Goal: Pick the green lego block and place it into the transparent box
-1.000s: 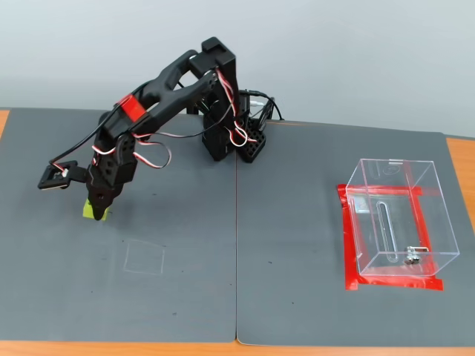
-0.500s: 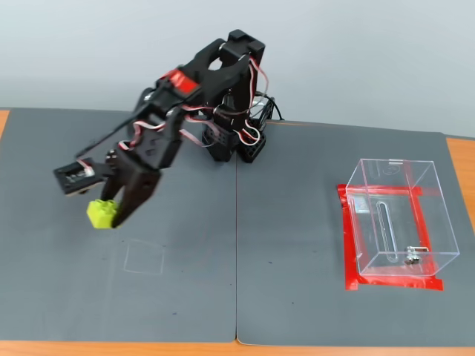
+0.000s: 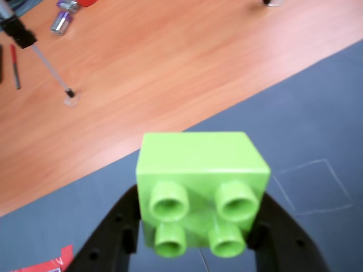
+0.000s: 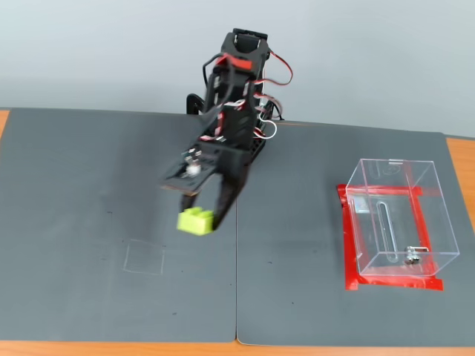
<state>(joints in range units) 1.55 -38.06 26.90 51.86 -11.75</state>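
— Above the grey mat, near the middle of the surface in the fixed view, we see our black claw [image 4: 202, 216] clamped on the small lime-green plastic lego block [image 4: 196, 220]. The block hangs clear of the mat, a little towards the front edge from the arm's base.

— We agree. From the wrist view the same block [image 3: 201, 190] fills the lower centre, its four round studs facing the camera, and the claw [image 3: 195, 238] has one dark finger [image 3: 116, 235] pressed against each side of it. So we call it closed on the block, not wide.

— Where do we put the transparent plastic box [image 4: 398, 219]?

— Well apart from the block, towards the right edge of the surface in the fixed view. It stands upright on a red tape outline [image 4: 350, 241], with a long slot in its floor and a small metal latch [image 4: 412, 256] near the floor's front end. We see nothing inside it.

— And the faint chalk square [image 4: 144, 257]?

— On the left mat, towards the front edge, to the left of and slightly nearer the front than the held block. In the wrist view we catch it too [image 3: 312, 187], on the grey mat to the right of the block. Beyond the mat there we see bare orange wood with a few small items at the top, too blurred for us to name.
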